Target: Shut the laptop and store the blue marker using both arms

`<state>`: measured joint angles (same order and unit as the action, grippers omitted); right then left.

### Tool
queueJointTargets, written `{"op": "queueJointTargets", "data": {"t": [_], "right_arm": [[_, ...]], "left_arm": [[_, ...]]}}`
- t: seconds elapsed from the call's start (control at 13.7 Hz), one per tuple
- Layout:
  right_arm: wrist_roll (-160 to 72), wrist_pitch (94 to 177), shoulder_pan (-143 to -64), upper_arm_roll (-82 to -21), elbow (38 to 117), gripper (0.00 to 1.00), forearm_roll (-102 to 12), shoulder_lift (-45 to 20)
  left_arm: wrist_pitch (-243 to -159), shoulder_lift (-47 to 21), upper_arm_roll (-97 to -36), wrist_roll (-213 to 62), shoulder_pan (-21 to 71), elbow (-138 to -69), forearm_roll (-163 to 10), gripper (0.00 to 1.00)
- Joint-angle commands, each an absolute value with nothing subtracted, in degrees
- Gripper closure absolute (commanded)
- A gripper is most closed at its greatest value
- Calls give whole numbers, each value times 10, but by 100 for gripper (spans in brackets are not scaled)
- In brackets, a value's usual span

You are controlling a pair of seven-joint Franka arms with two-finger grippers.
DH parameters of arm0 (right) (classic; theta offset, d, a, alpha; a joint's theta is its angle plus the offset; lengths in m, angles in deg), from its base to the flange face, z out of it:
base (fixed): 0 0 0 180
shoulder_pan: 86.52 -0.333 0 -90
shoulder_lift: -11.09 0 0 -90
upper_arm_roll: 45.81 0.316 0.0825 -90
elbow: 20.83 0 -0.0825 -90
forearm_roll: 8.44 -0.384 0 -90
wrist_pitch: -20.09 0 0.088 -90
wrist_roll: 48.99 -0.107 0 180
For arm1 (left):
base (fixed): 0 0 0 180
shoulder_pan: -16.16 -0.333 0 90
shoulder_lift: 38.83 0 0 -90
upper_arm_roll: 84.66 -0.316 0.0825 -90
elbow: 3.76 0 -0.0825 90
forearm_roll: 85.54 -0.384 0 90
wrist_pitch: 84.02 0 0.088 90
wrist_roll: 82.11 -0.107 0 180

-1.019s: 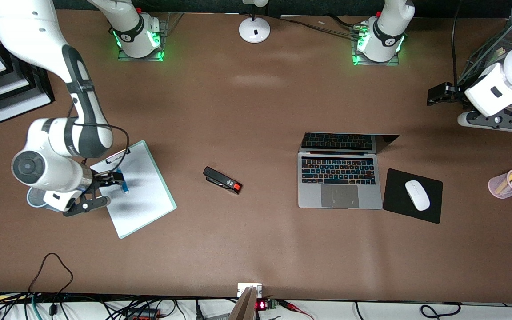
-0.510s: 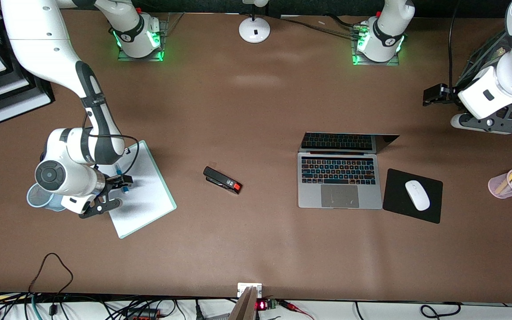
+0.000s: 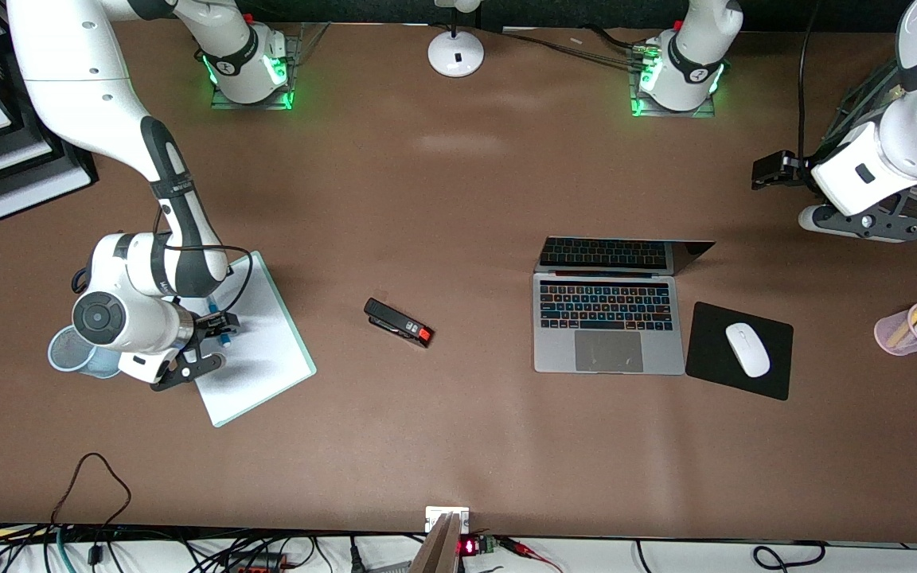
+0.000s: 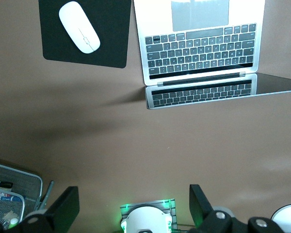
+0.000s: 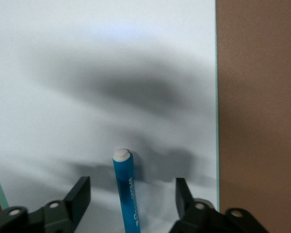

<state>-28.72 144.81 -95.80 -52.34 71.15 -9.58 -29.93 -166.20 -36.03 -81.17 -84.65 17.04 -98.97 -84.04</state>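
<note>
The blue marker (image 5: pixel 126 189) lies on a white clipboard (image 3: pixel 255 342) at the right arm's end of the table; in the front view only its ends (image 3: pixel 225 340) show. My right gripper (image 3: pixel 218 325) is open and low over it, a finger on each side, not touching (image 5: pixel 132 199). The silver-grey laptop (image 3: pixel 608 334) stands open, lid partly lowered, in the middle toward the left arm's end; it also shows in the left wrist view (image 4: pixel 199 46). My left gripper (image 3: pixel 773 171) is open and empty, up over bare table farther from the front camera than the laptop.
A black stapler (image 3: pixel 399 322) lies between clipboard and laptop. A white mouse (image 3: pixel 747 348) sits on a black mouse pad (image 3: pixel 705 374) beside the laptop. A pink pen cup (image 3: pixel 908 328) stands at the left arm's end. A blue mesh cup (image 3: pixel 68 350) sits beside the clipboard.
My right arm has shifted along the clipboard, toward the laptop's end, and settled its open gripper round the marker. My left gripper has drifted slightly toward the table's middle.
</note>
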Motion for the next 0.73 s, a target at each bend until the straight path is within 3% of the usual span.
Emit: {"op": "queueJointTargets", "data": {"t": [0.0, 0.15, 0.22, 0.29, 0.36, 0.66], "right_arm": [[-273, 1449, -955, -522, 702, 31, -99, -308], [-273, 1452, -956, -522, 702, 36, -99, -309], [-273, 1452, -956, -522, 703, 40, -99, -309], [-273, 1452, -957, -522, 702, 43, -99, -309], [-273, 1452, -958, -522, 702, 43, -99, -312], [-273, 1453, -959, -521, 701, 46, -99, -314]], "left_arm": [[-1651, -350, -810, -851, 177, -968, -838, 0], [-1653, -344, -810, -846, 193, -968, -838, 0], [-1653, -343, -810, -842, 201, -968, -838, 6], [-1649, -343, -810, -841, 205, -968, -838, 44], [-1644, -343, -810, -842, 207, -969, -838, 74], [-1640, -343, -811, -840, 208, -969, -833, 99]]}}
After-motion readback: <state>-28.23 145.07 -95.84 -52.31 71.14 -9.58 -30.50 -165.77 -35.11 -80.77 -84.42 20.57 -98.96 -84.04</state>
